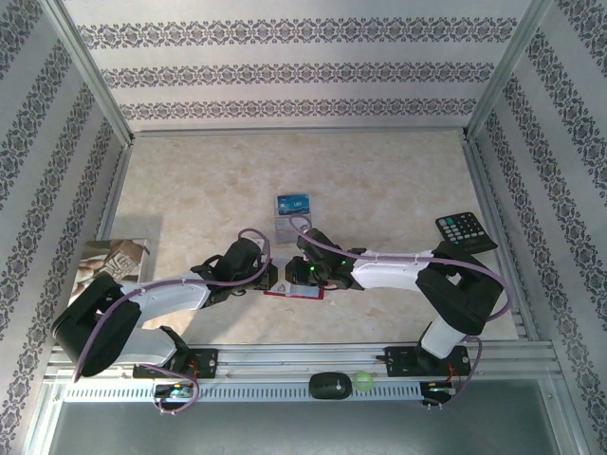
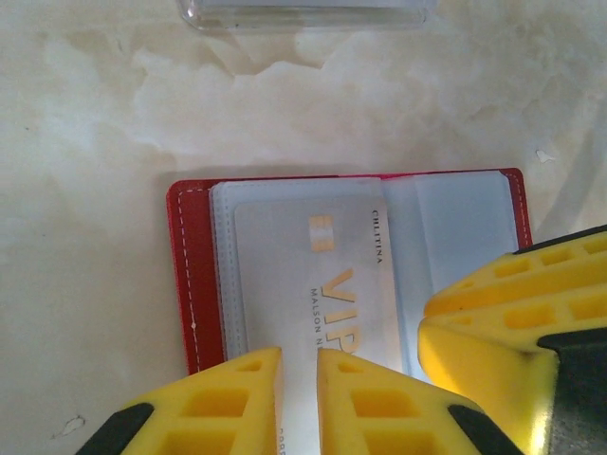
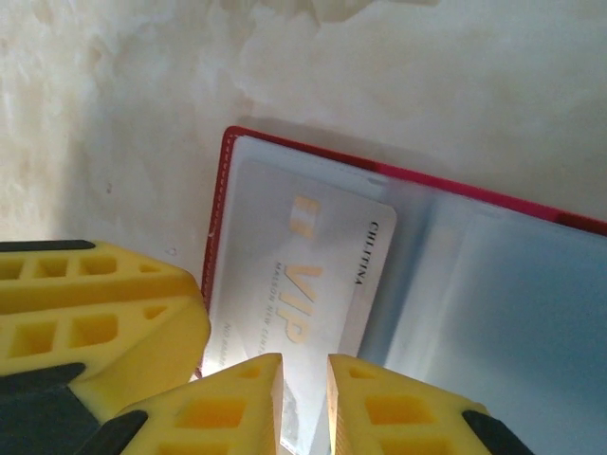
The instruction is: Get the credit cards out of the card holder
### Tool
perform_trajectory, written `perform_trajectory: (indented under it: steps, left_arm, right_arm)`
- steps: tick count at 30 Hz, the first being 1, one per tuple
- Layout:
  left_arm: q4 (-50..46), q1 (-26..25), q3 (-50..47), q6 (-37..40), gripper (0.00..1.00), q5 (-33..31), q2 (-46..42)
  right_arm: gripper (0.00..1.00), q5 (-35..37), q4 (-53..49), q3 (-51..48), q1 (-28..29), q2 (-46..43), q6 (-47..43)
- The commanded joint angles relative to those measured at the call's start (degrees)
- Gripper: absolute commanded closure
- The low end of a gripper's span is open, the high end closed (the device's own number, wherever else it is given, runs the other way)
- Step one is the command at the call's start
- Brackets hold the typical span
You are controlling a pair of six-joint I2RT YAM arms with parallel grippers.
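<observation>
1. Jaws nearly closed on left gripper and right gripper, a thin slit in each; cannot tell if pinching.
2. Open on the table, under both: red card holder.
3. Inside its clear sleeve, at the tips: silver card.
4. Farther back: blue card.

Both arms reach inward from their bases and meet low at the centre. The left arm throws its elbow far out to the left, with the forearm running right. The right arm mirrors it, elbow out to the right. The left gripper and right gripper sit just beside each other, tips angled down. On each, the yellow fingers stand a narrow slit apart, and whether either pair is clamping is hard to tell.
</observation>
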Motion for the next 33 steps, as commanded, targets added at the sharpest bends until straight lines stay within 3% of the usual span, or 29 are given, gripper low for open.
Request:
perform_trajectory:
  steps: [1,33]
  left_arm:
    - [-0.9,0.9,0.4,1.7,0.83,-1.6,0.2]
    - [0.3,1.9,-3.6,-0.7,0.93,0.7,2.9]
  right_arm:
    - [0.8,-1.4,3.0,-1.1,-0.6,0.8,2.8]
    - [0.84,-1.4,4.3,-2.1,-1.4,3.6,5.7]
